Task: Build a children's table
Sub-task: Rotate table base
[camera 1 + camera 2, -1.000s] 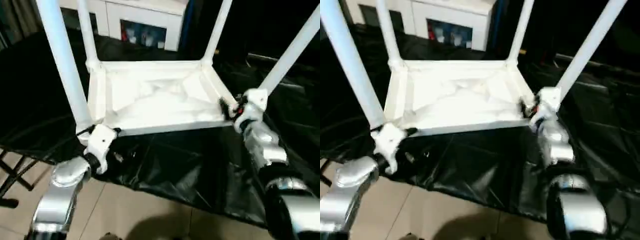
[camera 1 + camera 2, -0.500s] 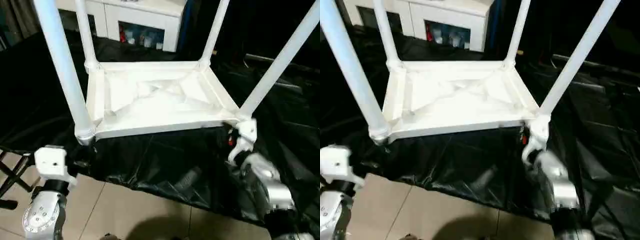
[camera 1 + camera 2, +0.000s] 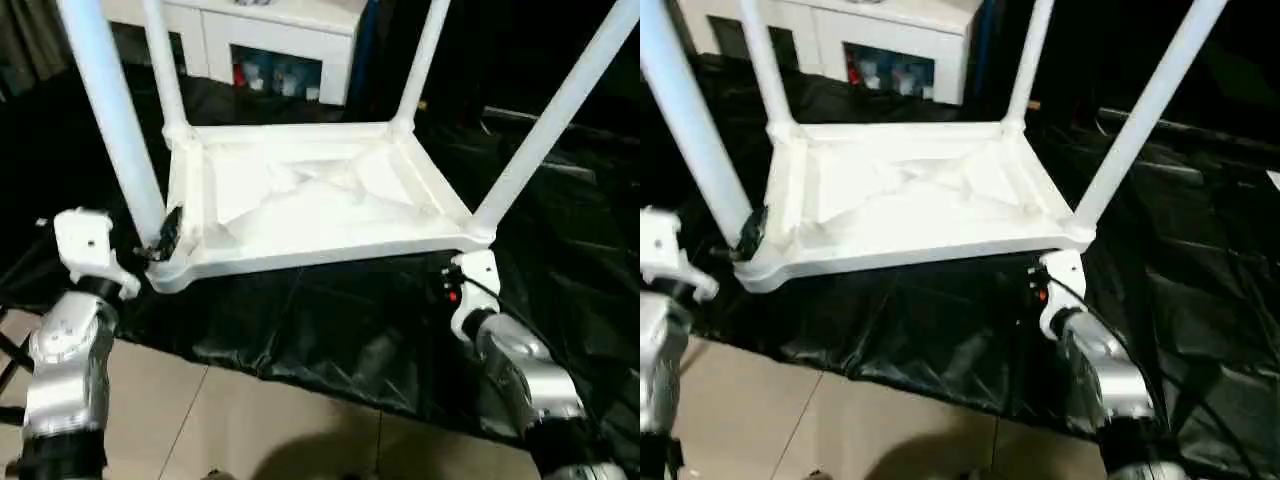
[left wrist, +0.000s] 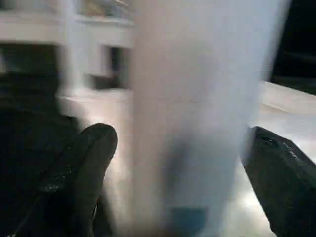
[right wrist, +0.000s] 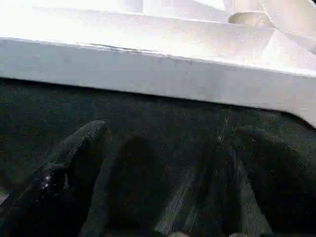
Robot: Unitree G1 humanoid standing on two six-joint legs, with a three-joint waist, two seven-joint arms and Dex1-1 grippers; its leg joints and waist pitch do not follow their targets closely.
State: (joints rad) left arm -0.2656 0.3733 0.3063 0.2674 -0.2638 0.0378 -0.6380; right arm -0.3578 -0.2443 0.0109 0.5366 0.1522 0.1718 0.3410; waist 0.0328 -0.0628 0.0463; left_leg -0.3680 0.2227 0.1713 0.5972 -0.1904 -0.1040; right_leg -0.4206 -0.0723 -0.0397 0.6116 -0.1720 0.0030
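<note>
Four legs [image 3: 108, 110] stand up from the upside-down table [image 3: 310, 205] on the black sheet [image 3: 340, 330], likely so the sockets face upward for fitting. In the head view the left gripper [image 3: 160, 238] reaches level at the near-left leg's base; the right gripper [image 3: 447, 288] sits below the near-right corner. The left wrist view shows its fingers [image 4: 81, 170] spread around that leg, not clamped. The right wrist view shows the fingers [image 5: 74, 153] spread, empty, under the table's rim.

obstacle: near-left leg [image 4: 197, 113] between left end effector [image 4: 177, 163] fingers | free: black sheet [image 3: 330, 330] below tabletop [image 3: 320, 200]
</note>
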